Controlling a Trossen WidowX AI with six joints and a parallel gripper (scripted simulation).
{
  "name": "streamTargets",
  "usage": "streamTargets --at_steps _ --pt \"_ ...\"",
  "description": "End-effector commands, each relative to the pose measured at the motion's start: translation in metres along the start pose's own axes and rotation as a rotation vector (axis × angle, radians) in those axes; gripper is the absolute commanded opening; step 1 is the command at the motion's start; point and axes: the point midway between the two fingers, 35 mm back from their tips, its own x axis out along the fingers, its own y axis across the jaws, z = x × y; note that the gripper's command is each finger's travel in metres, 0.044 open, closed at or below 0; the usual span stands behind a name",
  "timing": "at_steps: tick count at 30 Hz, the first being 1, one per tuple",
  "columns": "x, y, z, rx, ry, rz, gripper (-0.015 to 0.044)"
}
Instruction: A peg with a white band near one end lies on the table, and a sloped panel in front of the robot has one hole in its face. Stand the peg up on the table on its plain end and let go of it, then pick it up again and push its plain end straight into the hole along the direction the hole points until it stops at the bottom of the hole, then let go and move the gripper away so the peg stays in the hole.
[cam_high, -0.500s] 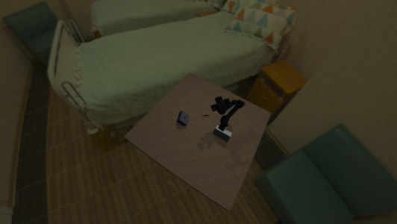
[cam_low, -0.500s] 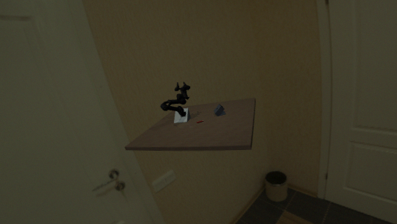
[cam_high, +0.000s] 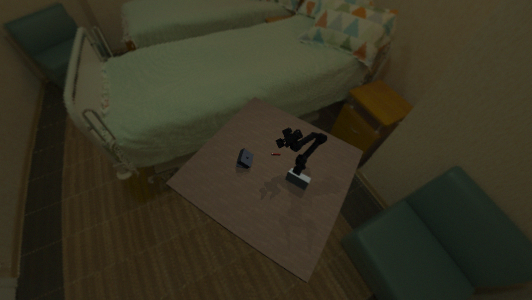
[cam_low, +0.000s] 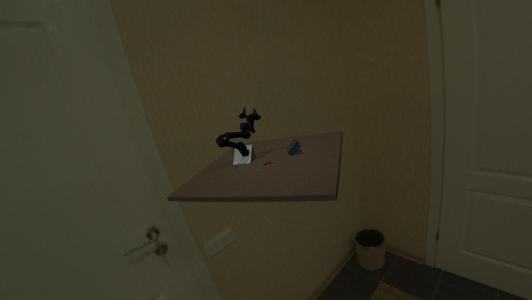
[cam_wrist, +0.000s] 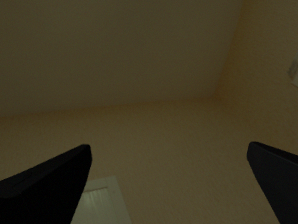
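Observation:
A small red peg (cam_high: 276, 154) (cam_low: 267, 163) lies flat on the table (cam_high: 225, 200) (cam_low: 300, 180). In the top view its pale band shows at the end nearer the panel. The dark blue-grey sloped panel (cam_high: 243, 161) (cam_low: 293, 148) stands on the table beyond the peg, with one dark hole (cam_high: 247, 158) in its face. My gripper (cam_high: 282, 137) (cam_low: 249, 110) (cam_wrist: 172, 152) is wide open and empty. It is raised high above the table, well clear of the peg and the panel, and points upward. The wrist view shows only wall, ceiling and the top of a white door between the fingers.
The arm's white base block (cam_high: 298, 179) (cam_low: 243, 156) stands on the table, on the other side of the peg from the panel. A bed (cam_high: 215, 80) stands beside the table, with a wooden nightstand (cam_high: 381, 102) and a green chair (cam_high: 425, 240) nearby.

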Motion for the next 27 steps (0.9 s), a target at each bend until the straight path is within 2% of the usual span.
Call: streamTargets --at_steps 1,14,27 --pt "0.001 -0.022 0.017 -0.009 -0.064 -0.099 0.0440" --pt "-0.013 -0.090 0.054 -0.027 -0.193 -0.420 0.0440" --pt "-0.049 -0.152 0.076 -0.057 -0.240 -0.780 0.0440"
